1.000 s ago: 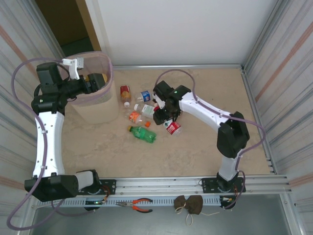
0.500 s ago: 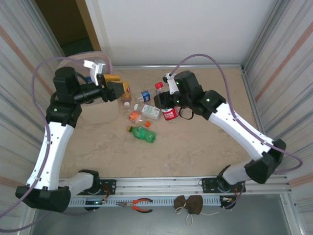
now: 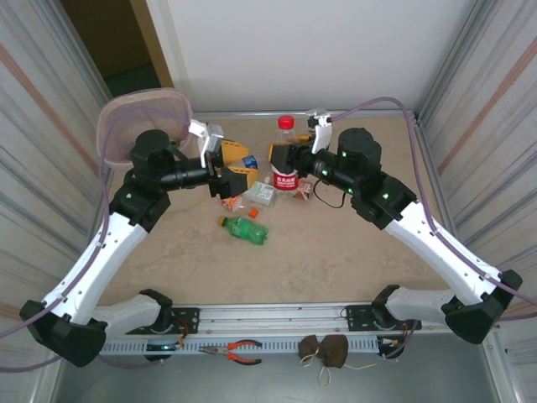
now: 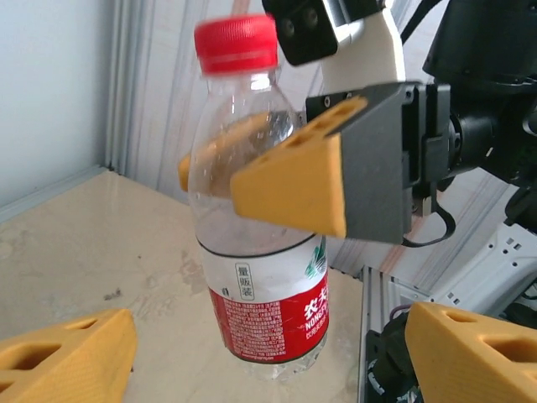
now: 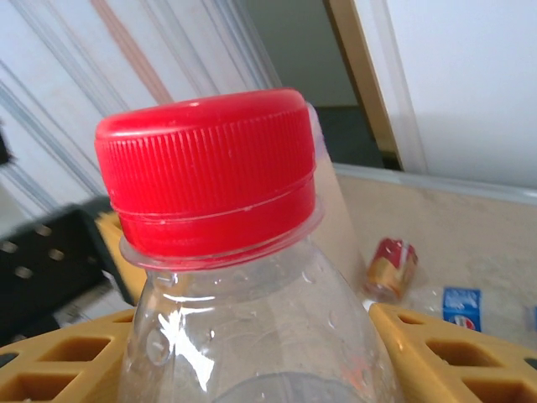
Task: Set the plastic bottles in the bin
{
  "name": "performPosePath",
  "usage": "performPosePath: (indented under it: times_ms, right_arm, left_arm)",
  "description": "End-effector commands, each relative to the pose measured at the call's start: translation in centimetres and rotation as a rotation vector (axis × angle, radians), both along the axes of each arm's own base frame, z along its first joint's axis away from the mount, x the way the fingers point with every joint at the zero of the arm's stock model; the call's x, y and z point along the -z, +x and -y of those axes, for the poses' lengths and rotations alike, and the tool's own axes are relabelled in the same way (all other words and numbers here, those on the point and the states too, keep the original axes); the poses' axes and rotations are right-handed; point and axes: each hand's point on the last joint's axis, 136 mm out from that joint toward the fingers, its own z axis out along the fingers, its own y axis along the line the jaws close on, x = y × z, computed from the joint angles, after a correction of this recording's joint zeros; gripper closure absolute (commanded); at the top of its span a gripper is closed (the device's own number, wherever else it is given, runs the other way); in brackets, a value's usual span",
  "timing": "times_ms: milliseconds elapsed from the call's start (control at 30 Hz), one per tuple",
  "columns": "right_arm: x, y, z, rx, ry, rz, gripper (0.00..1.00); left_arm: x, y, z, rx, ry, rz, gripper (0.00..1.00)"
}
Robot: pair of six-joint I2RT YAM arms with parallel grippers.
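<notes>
My right end effector [image 3: 284,158] is clamped on an upright, clear, red-capped bottle [image 3: 287,170], holding it above the table [image 3: 336,252] near the middle of its far edge, while my left end effector [image 3: 238,164] gapes empty just beside it, the bin [image 3: 147,91] standing at the far-left corner.

Bin [image 3: 105,126] back left, upright bottle [image 3: 286,164] right of it, lying bottle [image 3: 245,228] nearer, on table [image 3: 336,252]

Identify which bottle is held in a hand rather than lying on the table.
The clear red-capped, red-labelled bottle, upright in the right hand; the green bottle and others lie on the table.
</notes>
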Motion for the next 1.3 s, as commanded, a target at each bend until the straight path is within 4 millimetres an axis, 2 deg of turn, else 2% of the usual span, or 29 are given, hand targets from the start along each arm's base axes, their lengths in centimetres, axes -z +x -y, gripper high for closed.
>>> performPosePath:
  times_ms: [0, 233, 333, 600, 1000, 1267]
  right_arm:
    - [-3.8, -1.6, 0.0, -0.059, 0.124, 0.085, 0.40]
    - [-5.3, -2.7, -0.3, -0.122, 0.183, 0.113, 0.39]
    - [-5.6, -3.1, -0.6, -0.148, 0.193, 0.120, 0.39]
    - [-6.4, -4.3, -1.2, -0.214, 0.227, 0.142, 0.39]
    - [-6.3, -4.5, -1.2, -0.215, 0.219, 0.146, 0.38]
    - [-6.3, -4.6, -1.2, -0.216, 0.217, 0.145, 0.38]
  left_arm:
    - [-1.4, -1.1, 0.9, 0.061, -0.035, 0.095, 0.15]
    - [-1.6, -1.6, 2.7, 0.130, -0.043, 0.106, 0.11]
    - [-1.9, -2.2, 3.5, 0.178, -0.046, 0.120, 0.11]
    - [-1.8, -2.1, 5.2, 0.228, -0.038, 0.123, 0.13]
    - [-2.5, -2.7, 5.9, 0.271, -0.043, 0.149, 0.27]
    - [-2.6, -2.7, 5.9, 0.272, -0.042, 0.151, 0.42]
